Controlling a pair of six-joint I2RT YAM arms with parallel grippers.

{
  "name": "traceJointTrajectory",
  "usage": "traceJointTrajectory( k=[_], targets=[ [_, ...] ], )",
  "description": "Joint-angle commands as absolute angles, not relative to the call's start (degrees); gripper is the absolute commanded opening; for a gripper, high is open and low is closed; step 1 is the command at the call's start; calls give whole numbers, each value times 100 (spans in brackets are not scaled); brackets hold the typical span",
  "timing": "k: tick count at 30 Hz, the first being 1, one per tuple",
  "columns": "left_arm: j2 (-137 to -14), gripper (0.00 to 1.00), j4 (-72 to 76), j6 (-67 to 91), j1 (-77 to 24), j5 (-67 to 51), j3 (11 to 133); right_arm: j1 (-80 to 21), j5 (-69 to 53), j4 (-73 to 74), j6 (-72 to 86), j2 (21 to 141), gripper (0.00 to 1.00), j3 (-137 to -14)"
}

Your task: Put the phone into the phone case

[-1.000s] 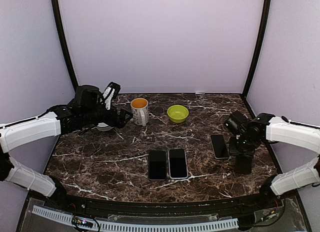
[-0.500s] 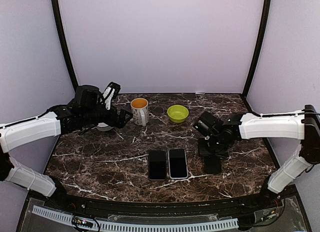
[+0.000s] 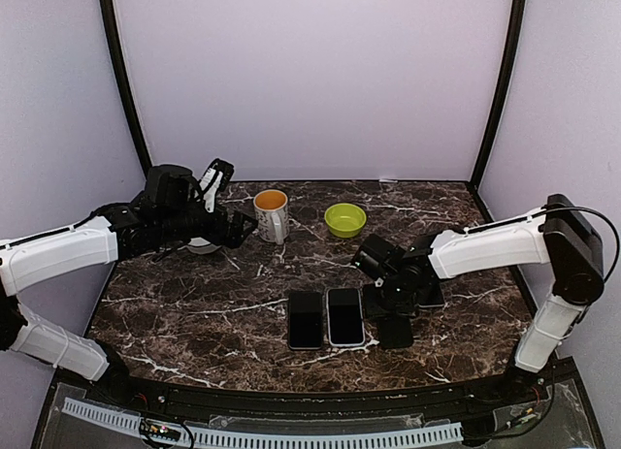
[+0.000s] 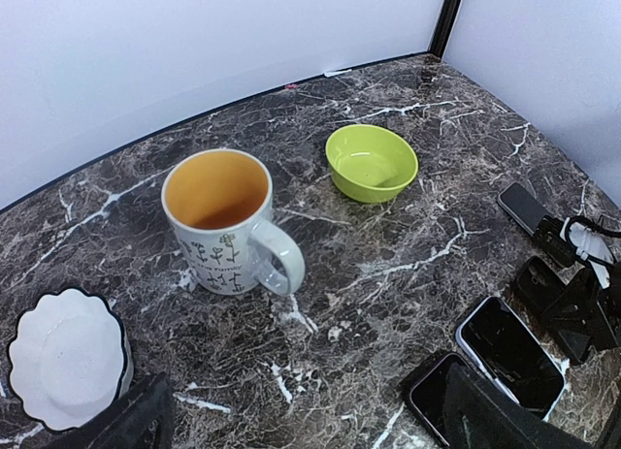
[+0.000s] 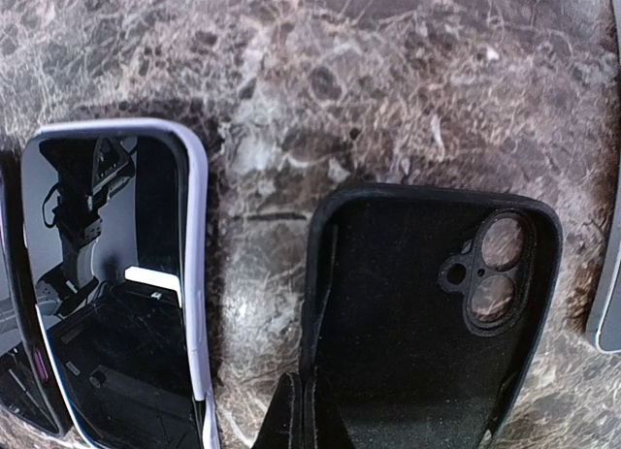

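Observation:
A black phone case (image 5: 427,313) with a camera cut-out is pinched by its left wall in my shut right gripper (image 5: 306,415). In the top view the case (image 3: 395,332) hangs low over the table just right of a white-edged phone (image 3: 344,316), which lies screen up beside a black phone (image 3: 306,320). The white-edged phone (image 5: 116,284) fills the left of the right wrist view. My left gripper (image 3: 221,199) stands open and empty at the back left, beside the mug.
A white mug (image 3: 272,214) and a green bowl (image 3: 344,219) stand at the back of the table. A white dish (image 4: 66,357) sits at the left. The edge of a third phone (image 5: 606,308) shows right of the case.
My right arm has swung left across the table with the case, from the right side to beside the white-edged phone. The left arm has not moved.

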State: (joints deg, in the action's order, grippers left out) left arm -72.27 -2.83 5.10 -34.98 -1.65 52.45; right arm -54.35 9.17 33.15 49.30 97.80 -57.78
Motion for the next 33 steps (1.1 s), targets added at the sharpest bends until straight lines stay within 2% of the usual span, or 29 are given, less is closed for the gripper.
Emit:
traceJointTrajectory(
  k=[1, 14, 15, 18, 19, 20, 24, 27, 33],
  targets=[
    [-7102, 99, -174, 439, -3498, -206, 5186, -5397, 1139, 3134, 4778, 9953, 0, -6063],
    [-7019, 99, -174, 404, -3498, -189, 5185, -5278, 1115, 3148, 4755, 10051, 1, -6093],
    [-7015, 99, -171, 409, -3498, -197, 5186, -5270, 1066, 3129, 4727, 10031, 16, -6091],
    [-7032, 99, -173, 405, -3498, -220, 5186, -5204, 692, 2931, 4572, 9875, 73, -6086],
    [-7038, 99, -180, 404, -3498, -231, 5186, -5166, 669, 2897, 4532, 9781, 87, -6089],
    [-7039, 99, -182, 400, -3498, -234, 5186, -5123, 696, 2924, 4473, 9653, 97, -6106],
    [-7023, 99, -178, 380, -3498, -209, 5177, -4812, 1262, 3453, 4142, 9080, 98, -6295],
    [-7032, 99, -172, 385, -3493, -239, 5181, -4220, 1790, 3936, 3869, 8714, 99, -6304],
    [-7026, 99, -162, 378, -3496, -249, 5177, -3024, 1402, 3892, 3286, 8605, 98, -5752]
  ],
)
